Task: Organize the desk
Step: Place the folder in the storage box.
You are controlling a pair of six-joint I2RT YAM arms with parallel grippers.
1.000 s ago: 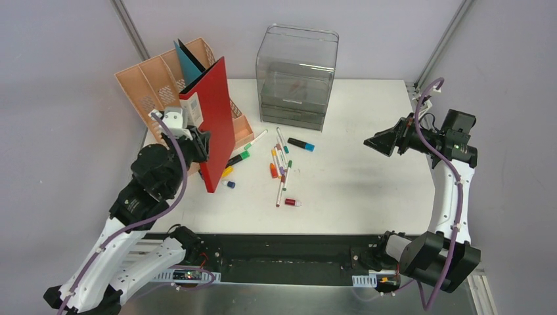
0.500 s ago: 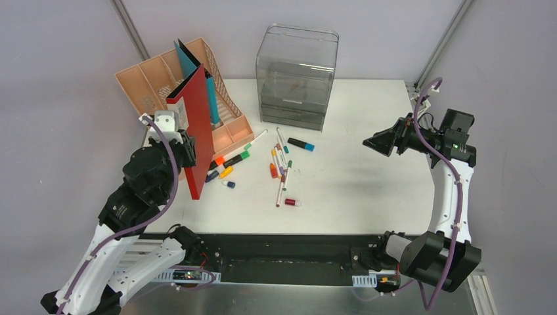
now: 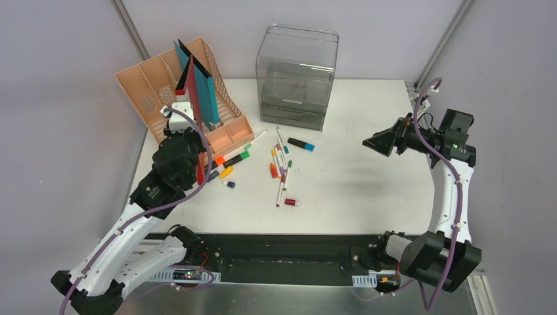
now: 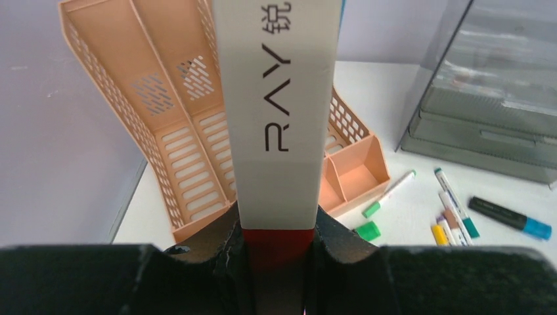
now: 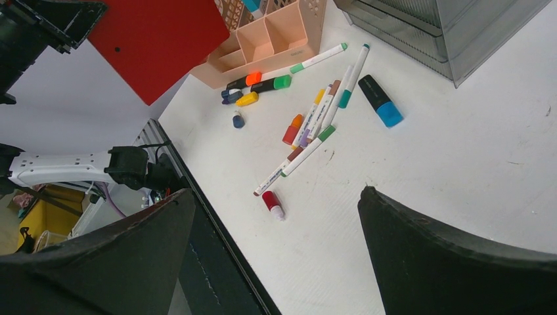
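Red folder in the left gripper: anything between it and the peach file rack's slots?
Nothing visible. The left gripper holds the red folder upright, facing the peach file rack's open slots. The teal folder stands in the rack just right of it; the markers lie clear, farther right on the desk.

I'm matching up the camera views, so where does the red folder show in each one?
Top external: red folder upper left, edge-on.
Left wrist: red folder centre, white-labelled spine facing camera.
Right wrist: red folder top left.
Shared landmark: peach file rack.
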